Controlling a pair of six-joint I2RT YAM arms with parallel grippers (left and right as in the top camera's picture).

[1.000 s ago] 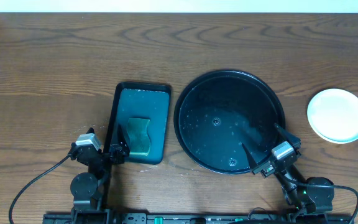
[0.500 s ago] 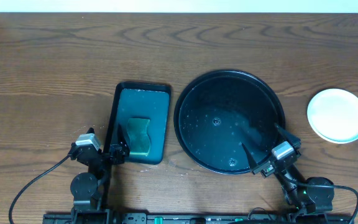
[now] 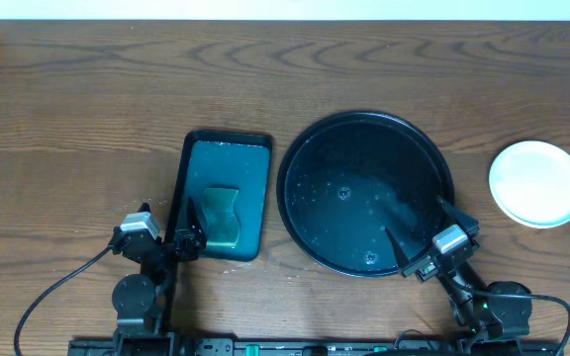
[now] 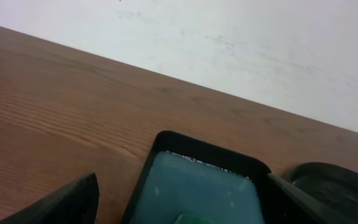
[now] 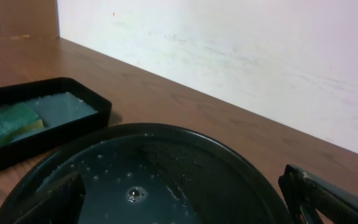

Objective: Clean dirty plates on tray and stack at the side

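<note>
The round black glossy tray [image 3: 305, 148] sits mid-table with only water drops on it; no plate lies on it. It also shows in the right wrist view [image 5: 166, 134]. The plates [image 3: 537, 182] stand as one pale stack on the wood at the far right; I cannot tell how many. My right gripper [image 3: 426, 232] is open and empty over the tray's near right rim, fingers wide in its wrist view [image 5: 185, 199]. My left gripper [image 3: 188, 229] is open and empty at the near left edge of the teal tray, fingers spread in its wrist view [image 4: 179, 199].
A dark teal rectangular tray [image 3: 253, 188] with a green-yellow sponge [image 3: 222, 217] lies left of the black tray; it also shows in the left wrist view [image 4: 191, 152] and right wrist view [image 5: 73, 102]. A white wall [image 4: 229, 43] runs along the table's far edge.
</note>
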